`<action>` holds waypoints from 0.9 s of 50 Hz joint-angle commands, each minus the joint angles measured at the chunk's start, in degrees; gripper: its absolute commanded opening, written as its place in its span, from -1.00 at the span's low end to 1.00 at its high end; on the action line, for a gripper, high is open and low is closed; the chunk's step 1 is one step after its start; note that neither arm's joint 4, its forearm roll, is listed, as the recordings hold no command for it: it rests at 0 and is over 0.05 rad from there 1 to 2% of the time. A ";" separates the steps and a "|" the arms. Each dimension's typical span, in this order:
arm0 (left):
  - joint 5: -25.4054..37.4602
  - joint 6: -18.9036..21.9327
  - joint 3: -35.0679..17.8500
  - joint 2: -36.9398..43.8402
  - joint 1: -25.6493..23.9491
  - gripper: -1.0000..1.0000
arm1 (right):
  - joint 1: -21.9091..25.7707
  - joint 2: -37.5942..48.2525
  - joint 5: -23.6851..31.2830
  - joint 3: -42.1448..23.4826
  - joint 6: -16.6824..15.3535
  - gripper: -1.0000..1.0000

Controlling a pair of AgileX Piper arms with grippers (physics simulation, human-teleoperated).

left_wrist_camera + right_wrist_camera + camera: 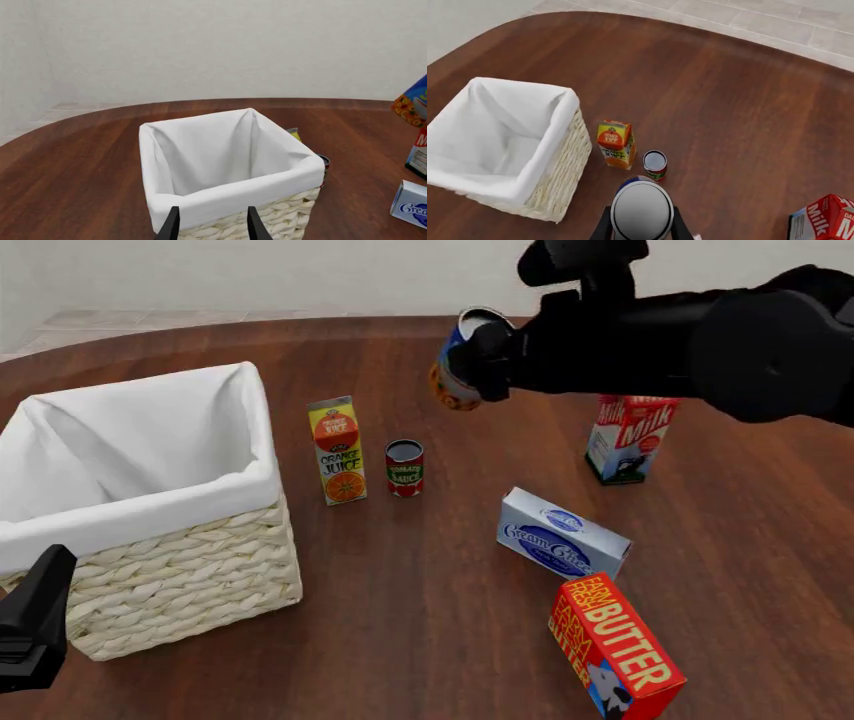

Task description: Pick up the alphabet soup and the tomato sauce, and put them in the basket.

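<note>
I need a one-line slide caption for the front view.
Right gripper holds the soup can aloft; tomato sauce waits beside the basket.

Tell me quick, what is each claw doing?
Left claw: open, holding nothing, by the basket.
Right claw: closed on the alphabet soup, up in the air.

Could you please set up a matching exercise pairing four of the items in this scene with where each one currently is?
Things:
1. alphabet soup
2. tomato sauce
3. butter box
4. milk carton

Places:
A. standing on the table beside the orange juice carton
B. lying at the near edge, in front of the cream cheese box
C. held off the table in the right end effector
D. upright under the right arm

Pairs: 1-C, 2-A, 3-B, 4-D
</note>
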 commanded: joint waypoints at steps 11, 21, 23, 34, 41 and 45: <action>0.00 0.00 0.00 0.00 0.00 1.00 | 4.02 -2.13 -3.28 0.10 3.53 -1.00; 0.00 0.00 0.00 0.00 0.00 1.00 | 4.90 -2.88 -6.06 0.62 5.28 -1.00; 0.00 0.00 0.00 0.00 0.00 1.00 | 5.25 -3.09 -6.62 0.66 5.61 -1.00; 0.00 0.00 0.00 0.00 0.00 1.00 | 7.77 -4.15 -9.24 1.08 6.90 -1.00; 0.00 0.00 0.00 0.00 0.00 1.00 | 8.92 -4.00 -10.08 0.91 7.63 -1.00; 0.00 0.00 0.00 0.00 0.00 1.00 | 9.60 -3.84 -10.65 0.94 7.64 -1.00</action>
